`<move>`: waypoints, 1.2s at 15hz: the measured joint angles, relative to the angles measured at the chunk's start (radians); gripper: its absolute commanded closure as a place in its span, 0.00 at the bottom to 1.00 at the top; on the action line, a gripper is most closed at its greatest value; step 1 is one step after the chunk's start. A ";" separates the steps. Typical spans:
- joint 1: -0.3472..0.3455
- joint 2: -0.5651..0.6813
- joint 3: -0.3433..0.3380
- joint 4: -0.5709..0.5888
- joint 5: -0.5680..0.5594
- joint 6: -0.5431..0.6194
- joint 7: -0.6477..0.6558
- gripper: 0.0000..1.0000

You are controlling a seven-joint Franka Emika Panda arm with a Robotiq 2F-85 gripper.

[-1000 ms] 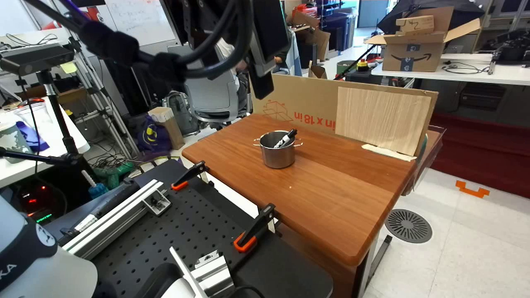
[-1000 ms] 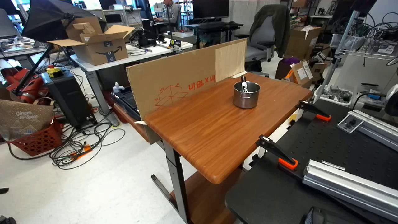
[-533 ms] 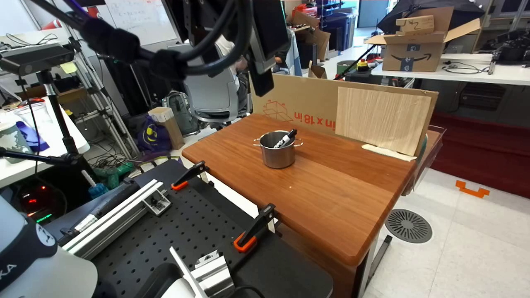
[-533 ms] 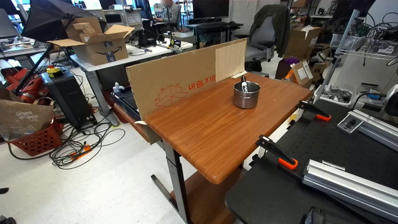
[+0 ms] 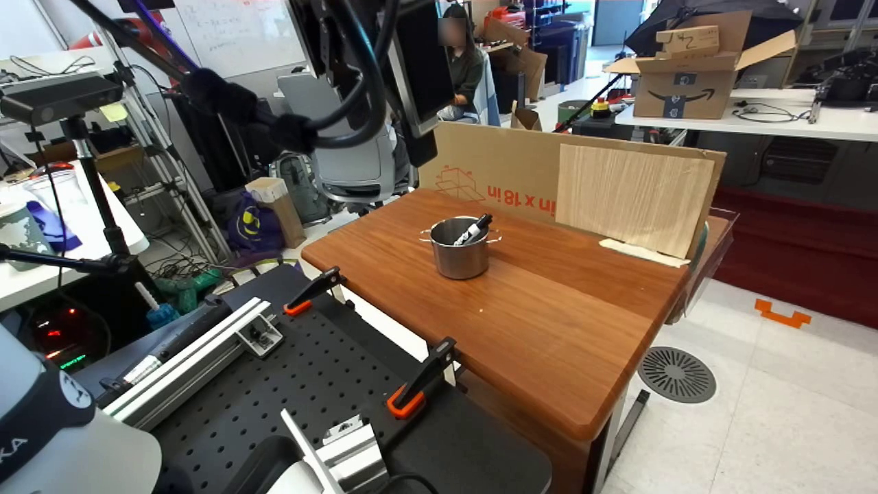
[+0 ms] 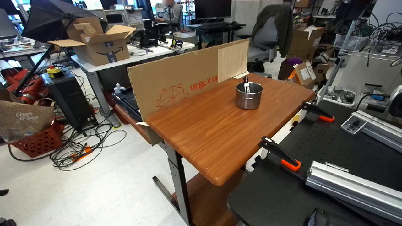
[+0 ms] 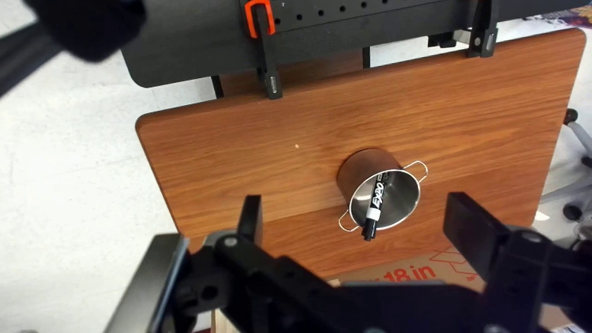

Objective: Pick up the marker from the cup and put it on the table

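Note:
The cup is a small grey metal pot with two wire handles. It stands upright on the reddish-brown wooden table (image 5: 549, 329) in both exterior views (image 5: 461, 262) (image 6: 247, 102). The marker (image 5: 472, 232) is black and white. It leans inside the cup, its black cap end sticking out over the rim, also seen in an exterior view (image 6: 247, 85). In the wrist view my gripper (image 7: 355, 210) is open and empty, high above the table. The marker (image 7: 377, 199) and cup (image 7: 370, 164) show between its widely spread fingers (image 7: 471, 226), apart from them.
A cardboard panel (image 5: 507, 161) with a pale plywood board (image 5: 634, 199) stands upright along one table edge. A black perforated bench (image 5: 329, 363) adjoins the opposite edge, with two black-and-orange clamps (image 5: 422, 377) (image 5: 312, 291). A person (image 5: 463, 68) sits in the background.
In an exterior view my gripper has shifted left and slightly down in the last half second, uncovering the seated person. The cup and marker have not moved.

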 measured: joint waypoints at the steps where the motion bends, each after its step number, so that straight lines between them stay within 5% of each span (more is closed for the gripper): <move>1: 0.011 0.022 0.017 0.000 0.014 0.021 0.027 0.00; 13: 0.099 0.393 0.290 0.010 0.113 0.446 0.454 0.00; 18: 0.099 0.580 0.325 0.084 0.113 0.582 0.559 0.00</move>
